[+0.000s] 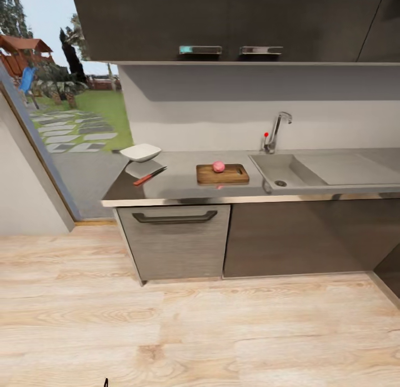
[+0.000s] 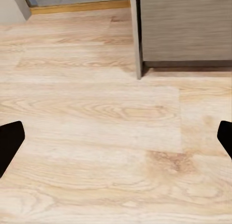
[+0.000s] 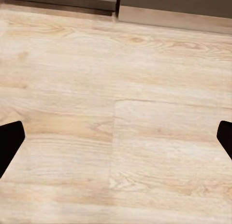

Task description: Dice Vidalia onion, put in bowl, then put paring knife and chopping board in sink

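The onion (image 1: 218, 166) sits on the board (image 1: 222, 174), just beside the sink (image 1: 278, 173). The knife (image 1: 149, 176) and bowl (image 1: 140, 152) lie near the countertop's (image 1: 183, 184) left end. Both grippers, left (image 2: 116, 139) and right (image 3: 116, 139), hang spread wide over the floor (image 1: 166, 331), empty.

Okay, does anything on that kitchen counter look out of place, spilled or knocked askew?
Nothing stands out. The pinkish-red round onion sits whole on the brown wooden chopping board, the red-handled paring knife lies flat beside the shallow white bowl, and the grey steel sink looks dry.

Vidalia onion (image 1: 218, 166) on chopping board (image 1: 223, 174)
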You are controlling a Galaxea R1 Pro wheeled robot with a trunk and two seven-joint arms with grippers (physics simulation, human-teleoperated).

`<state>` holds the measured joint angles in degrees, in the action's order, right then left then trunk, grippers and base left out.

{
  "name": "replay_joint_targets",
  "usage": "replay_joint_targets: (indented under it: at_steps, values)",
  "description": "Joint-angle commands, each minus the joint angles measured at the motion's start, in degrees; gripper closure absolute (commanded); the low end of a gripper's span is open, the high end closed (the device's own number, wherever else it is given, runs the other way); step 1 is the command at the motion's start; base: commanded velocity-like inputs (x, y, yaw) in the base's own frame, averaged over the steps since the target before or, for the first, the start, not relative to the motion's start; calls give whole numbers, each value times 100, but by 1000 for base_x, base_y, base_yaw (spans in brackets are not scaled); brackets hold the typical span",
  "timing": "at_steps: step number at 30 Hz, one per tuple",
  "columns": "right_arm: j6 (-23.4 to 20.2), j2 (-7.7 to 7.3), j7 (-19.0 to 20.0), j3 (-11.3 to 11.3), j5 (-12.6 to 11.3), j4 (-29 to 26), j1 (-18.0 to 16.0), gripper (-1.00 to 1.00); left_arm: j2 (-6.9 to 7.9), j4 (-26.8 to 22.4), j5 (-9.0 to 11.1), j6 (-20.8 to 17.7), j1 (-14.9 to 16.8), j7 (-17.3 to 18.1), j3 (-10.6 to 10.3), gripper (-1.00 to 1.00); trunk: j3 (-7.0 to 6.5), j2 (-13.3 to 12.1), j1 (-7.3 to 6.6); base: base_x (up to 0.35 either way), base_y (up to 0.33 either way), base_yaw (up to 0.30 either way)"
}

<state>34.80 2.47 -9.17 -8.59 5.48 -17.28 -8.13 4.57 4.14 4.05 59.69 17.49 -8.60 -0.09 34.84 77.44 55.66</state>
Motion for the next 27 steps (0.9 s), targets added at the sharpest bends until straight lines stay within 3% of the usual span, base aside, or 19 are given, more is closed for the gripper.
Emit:
replay_joint_targets:
  at_steps: [1,27]
  values:
    - [4,1,-59,-11,58,4,-4,-100,5,18,35,25,8,25,-8,-100,5,3,0,0,301,0]
    - [-1,16,-70,-13,59,5,-3,-100,64,17,97,31,8,25,-8,-100,5,3,0,27,301,0]
